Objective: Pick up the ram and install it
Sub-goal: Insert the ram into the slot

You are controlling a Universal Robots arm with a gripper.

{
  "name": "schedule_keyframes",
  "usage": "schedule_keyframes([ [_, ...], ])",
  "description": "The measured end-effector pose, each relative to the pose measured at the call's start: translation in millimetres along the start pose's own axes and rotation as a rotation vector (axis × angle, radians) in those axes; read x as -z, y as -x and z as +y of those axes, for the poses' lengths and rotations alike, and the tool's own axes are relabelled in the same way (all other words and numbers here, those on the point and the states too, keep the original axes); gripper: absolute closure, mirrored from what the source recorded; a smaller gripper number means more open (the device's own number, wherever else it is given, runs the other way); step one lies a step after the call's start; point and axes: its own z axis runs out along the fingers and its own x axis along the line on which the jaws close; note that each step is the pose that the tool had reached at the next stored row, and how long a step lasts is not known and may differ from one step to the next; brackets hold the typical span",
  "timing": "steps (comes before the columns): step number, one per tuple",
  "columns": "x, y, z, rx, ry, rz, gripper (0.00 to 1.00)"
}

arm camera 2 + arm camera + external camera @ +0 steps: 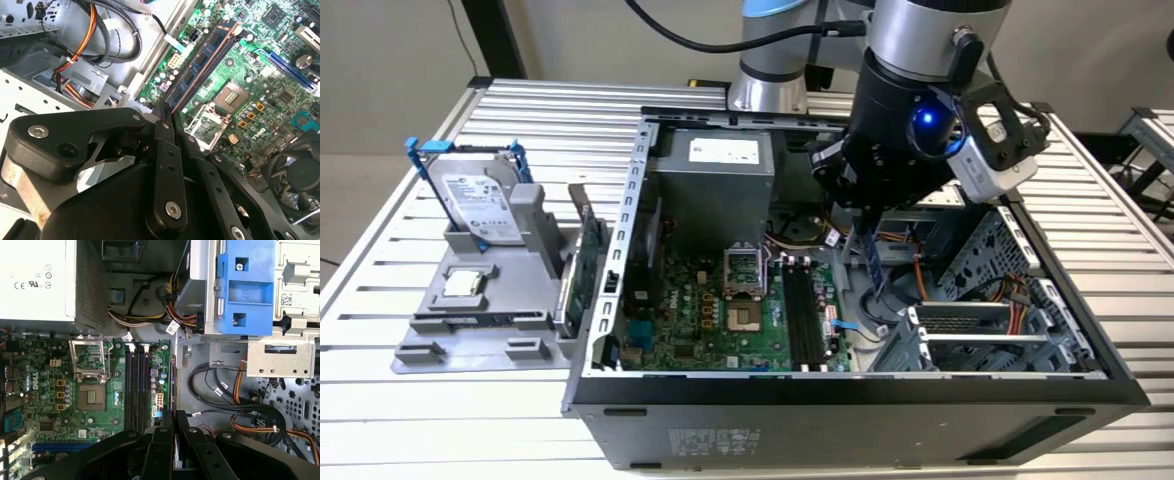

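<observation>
The open computer case point(854, 400) lies on its side on a slatted metal table point(374, 420), its front wall nearest the onlooker and its interior facing up. Inside, toward the exterior view's left, sits the green motherboard point(707, 325) with an empty processor socket point(744, 320) and a bank of long black memory slots point(803, 320) beside it. Toward the exterior view's right are the metal drive bays point(1001, 320) with bundled orange and black cables point(250, 420).

The arm descends steeply from above the case's far side, its wrist tilted so the gripper point(874, 250) reaches down into the case, between the memory slots and the drive bays. The gripper's 2 black fingers point(165, 440) are drawn close together and clamp the ram point(202, 62), a long thin blue-green stick with small black chips. In the second wrist view the stick runs straight out from between the fingertips, on edge, over the motherboard's edge near the slots. I cannot tell whether its lower edge touches a slot.

Beyond the socket stands the grey power supply point(714, 175) against the case's far wall. Outside the case, at the exterior view's left, a grey holder point(480, 300) carries a hard drive point(478, 205) in a blue frame and a green expansion card point(587, 260) standing on edge.
</observation>
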Motion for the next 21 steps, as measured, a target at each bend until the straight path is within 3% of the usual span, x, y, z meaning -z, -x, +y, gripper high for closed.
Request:
schedule_keyframes([
  [7, -7.5, -0.5, -0.3, 0.0, -0.0001, 0.0, 1.0],
  [21, -31.6, -2.2, -1.1, 0.0, -0.001, 0.0, 1.0],
])
